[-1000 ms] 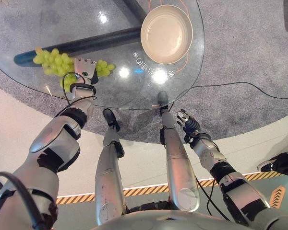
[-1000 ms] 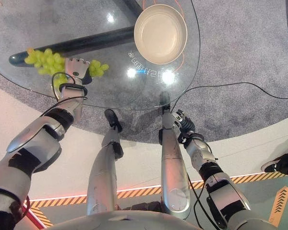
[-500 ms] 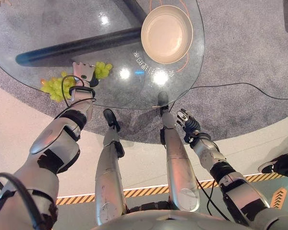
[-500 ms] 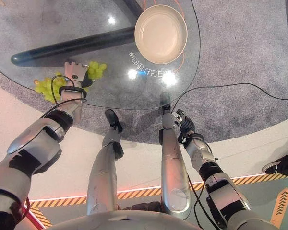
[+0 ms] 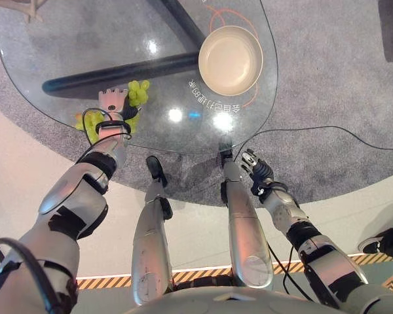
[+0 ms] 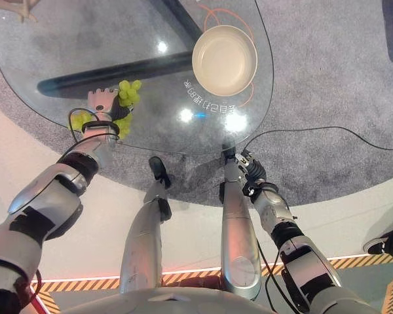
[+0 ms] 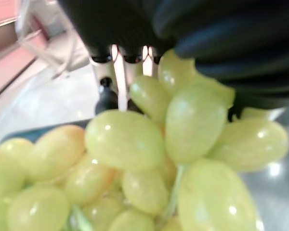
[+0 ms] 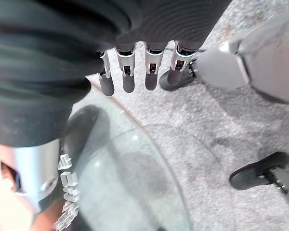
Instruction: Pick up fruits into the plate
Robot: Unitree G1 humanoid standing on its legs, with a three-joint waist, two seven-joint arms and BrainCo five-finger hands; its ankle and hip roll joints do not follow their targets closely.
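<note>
One bunch of green grapes (image 5: pixel 136 93) sits clenched in the left robot hand (image 5: pixel 113 101) at the near left edge of the round glass bench (image 5: pixel 65 46), still away from the cream round plate (image 5: pixel 230 60). Right robot hand (image 5: pixel 256 171) hangs below, fingers relaxed.

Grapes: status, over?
Left robot hand closed on the grapes, at the glass table's near edge. Right robot hand open, idle beside the table. Plate empty, path clear.
</note>
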